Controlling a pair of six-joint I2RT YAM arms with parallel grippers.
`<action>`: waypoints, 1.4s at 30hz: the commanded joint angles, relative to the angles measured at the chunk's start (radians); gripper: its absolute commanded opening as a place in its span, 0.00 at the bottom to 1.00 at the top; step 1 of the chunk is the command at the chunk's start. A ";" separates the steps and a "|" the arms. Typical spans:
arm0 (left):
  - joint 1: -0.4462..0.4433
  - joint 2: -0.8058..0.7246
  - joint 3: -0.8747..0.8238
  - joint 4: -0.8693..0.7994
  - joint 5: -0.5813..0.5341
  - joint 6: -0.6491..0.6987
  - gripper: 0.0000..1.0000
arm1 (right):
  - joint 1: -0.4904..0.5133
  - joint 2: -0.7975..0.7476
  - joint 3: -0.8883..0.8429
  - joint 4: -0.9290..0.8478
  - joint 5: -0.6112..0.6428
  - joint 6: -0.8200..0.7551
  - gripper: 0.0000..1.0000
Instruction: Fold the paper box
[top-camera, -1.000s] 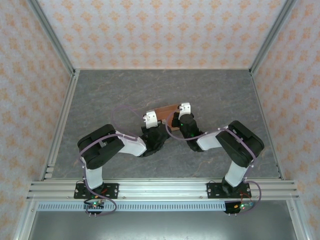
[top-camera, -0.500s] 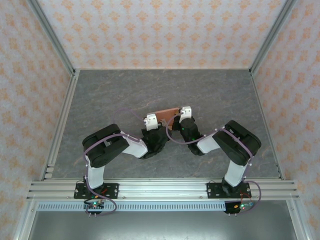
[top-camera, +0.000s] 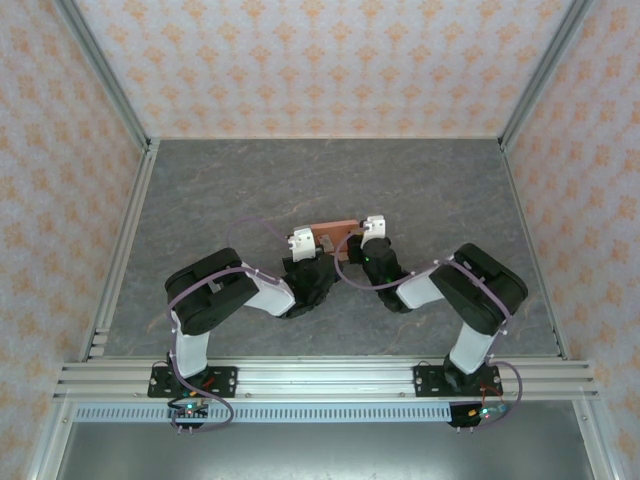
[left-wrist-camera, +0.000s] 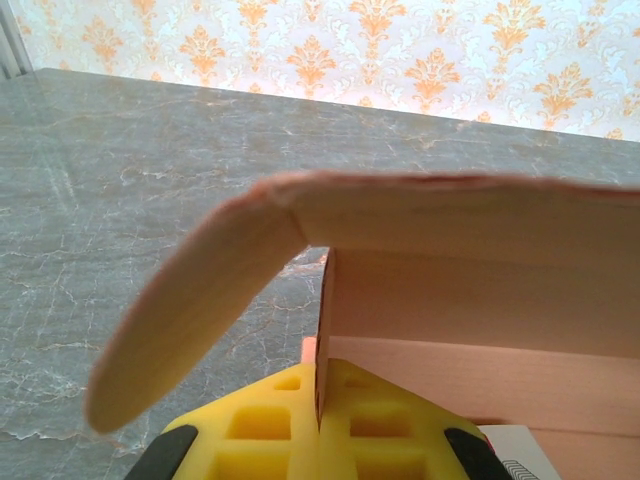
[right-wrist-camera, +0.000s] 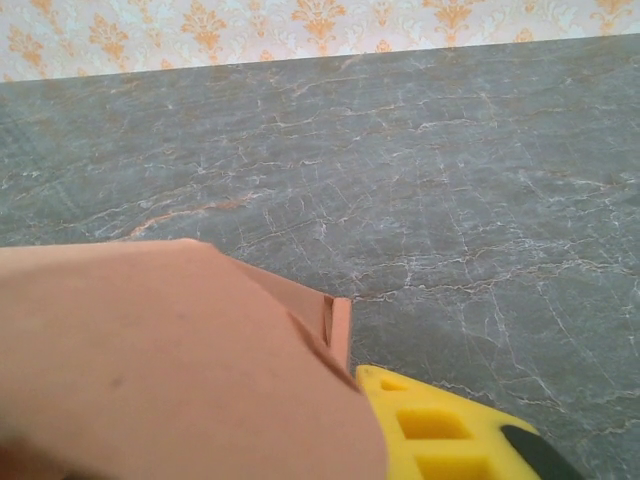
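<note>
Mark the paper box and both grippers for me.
paper box (left-wrist-camera: 470, 215), left wrist view, on its top panel
left gripper (left-wrist-camera: 320, 415), left wrist view, midway between its fingertips
right gripper (top-camera: 362, 232), top external view, at its fingertip end

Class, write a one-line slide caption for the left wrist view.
The left tool pinches a paper box wall while a rounded flap curls over the grey table.

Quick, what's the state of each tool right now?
Left tool: shut on the paper box.
Right tool: at the paper box, which covers its grip; cannot tell.
</note>
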 joint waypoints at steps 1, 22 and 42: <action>0.004 0.017 -0.025 -0.092 -0.079 -0.001 0.01 | -0.009 -0.061 -0.021 -0.084 0.049 0.026 0.28; -0.005 -0.032 -0.024 -0.132 -0.092 -0.013 0.08 | -0.011 -0.419 -0.080 -0.447 -0.006 0.116 0.41; -0.019 -0.059 -0.035 -0.135 -0.099 -0.004 0.16 | -0.023 -0.575 0.167 -0.806 -0.117 0.130 0.50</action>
